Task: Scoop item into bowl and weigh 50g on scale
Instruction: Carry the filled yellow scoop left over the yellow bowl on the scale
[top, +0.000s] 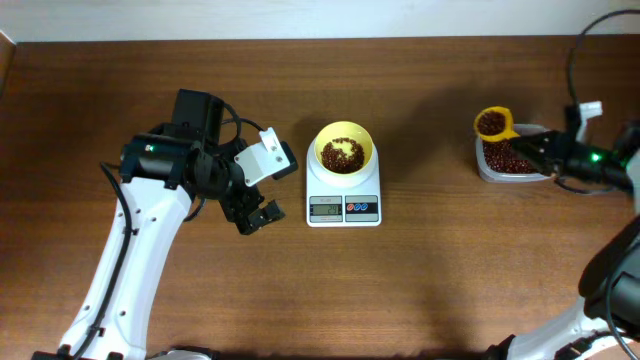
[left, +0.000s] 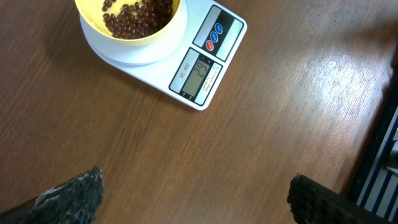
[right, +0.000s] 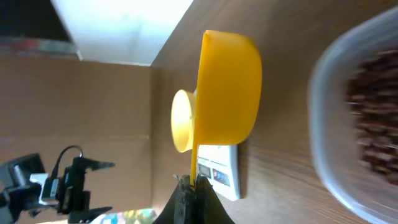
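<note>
— Yellow plastic, that small handled scoop (top: 493, 123): light and stiff, I'd say. The right gripper (right: 194, 188) is pinched tight on its thin handle, which looks the proper place to hold it.
— And the dark red-brown beans (top: 341, 155)?
— Some lie in the round pale yellow bowl (top: 369, 150) on the white square digital scale (top: 343, 210), centre of the overhead frame. A load sits in the scoop, upper right, by the clear plastic tub (top: 510, 179) that holds more.
— They'd spill easily?
— I'd think so. They're hard, smooth and loose, quick to roll if the scoop tips. The bowl seems light too, and a knock could shift it.
— Room to move?
— Bare brown wooden table (top: 430, 260) between tub and scale, nothing in the way. The left gripper (top: 256, 216) hangs empty with fingers spread wide, just left of the scale.
</note>
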